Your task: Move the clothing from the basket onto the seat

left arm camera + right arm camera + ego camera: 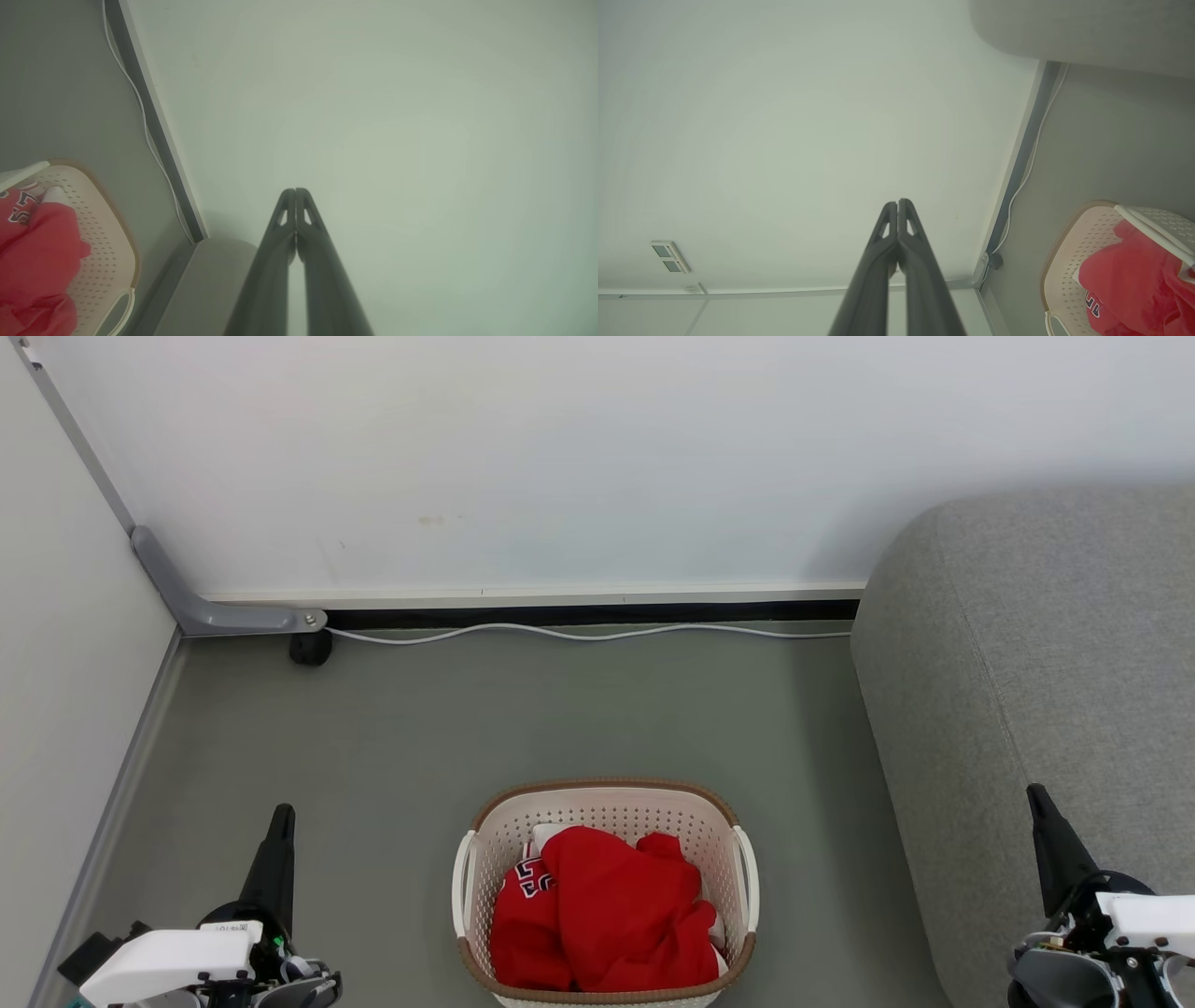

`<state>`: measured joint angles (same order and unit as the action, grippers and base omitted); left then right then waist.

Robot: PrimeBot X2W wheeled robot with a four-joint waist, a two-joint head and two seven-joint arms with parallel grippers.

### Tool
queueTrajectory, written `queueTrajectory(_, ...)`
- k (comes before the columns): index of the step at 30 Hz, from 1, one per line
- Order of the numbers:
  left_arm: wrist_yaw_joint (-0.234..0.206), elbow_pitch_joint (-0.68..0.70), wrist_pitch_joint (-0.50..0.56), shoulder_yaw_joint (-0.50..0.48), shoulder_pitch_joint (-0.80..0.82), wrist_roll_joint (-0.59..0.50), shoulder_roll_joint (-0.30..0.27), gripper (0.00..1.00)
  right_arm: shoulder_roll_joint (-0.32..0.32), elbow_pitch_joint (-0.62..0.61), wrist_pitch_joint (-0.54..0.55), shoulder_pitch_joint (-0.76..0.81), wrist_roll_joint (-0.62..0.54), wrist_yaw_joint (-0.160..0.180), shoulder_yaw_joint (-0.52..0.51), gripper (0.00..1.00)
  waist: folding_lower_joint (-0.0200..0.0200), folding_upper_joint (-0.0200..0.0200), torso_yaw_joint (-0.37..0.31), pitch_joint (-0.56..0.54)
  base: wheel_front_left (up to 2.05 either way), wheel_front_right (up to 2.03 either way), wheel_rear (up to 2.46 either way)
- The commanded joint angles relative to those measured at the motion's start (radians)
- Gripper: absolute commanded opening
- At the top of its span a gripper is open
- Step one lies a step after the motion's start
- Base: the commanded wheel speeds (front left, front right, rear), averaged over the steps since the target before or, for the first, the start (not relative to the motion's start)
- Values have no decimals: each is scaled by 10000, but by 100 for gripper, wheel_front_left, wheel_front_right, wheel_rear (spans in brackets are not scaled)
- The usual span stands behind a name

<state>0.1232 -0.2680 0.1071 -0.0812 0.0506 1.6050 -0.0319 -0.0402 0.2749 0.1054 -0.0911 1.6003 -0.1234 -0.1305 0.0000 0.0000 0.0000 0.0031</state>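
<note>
A cream perforated basket [616, 807] with a brown rim stands on the floor at the bottom centre of the head view. Red clothing [607, 915] is heaped inside it, with black-and-white numerals on its left fold and a bit of white cloth behind. The grey seat [1046, 663] rises at the right. My left gripper [282, 814] is shut and empty, left of the basket. My right gripper [1034, 793] is shut and empty in front of the seat. The left wrist view has the basket [107, 242] and clothing [37, 252] at its lower left; the right wrist view has the basket [1069, 261] and clothing [1129, 280] at its lower right.
A white wall runs across the back, with a white cable [579, 633] along its foot. A grey bracket and dark caster [310, 647] sit in the back left corner, where a side wall [65, 663] closes the left. Grey floor [523, 709] lies between basket and wall.
</note>
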Motion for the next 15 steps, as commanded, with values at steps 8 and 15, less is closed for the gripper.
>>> queueTrajectory(8, 75, 231, 58, -322, 573, 39, -183, 0, -100, -301, 76, -168, 87, -73, 171, 0, 0, 0, 0, 0, 0, 0, 0)
queueTrajectory(15, 75, 231, 58, -322, 573, 39, -183, 0, -100, -301, 76, -168, 87, -73, 171, 0, 0, 0, 0, 0, 0, 0, 0)
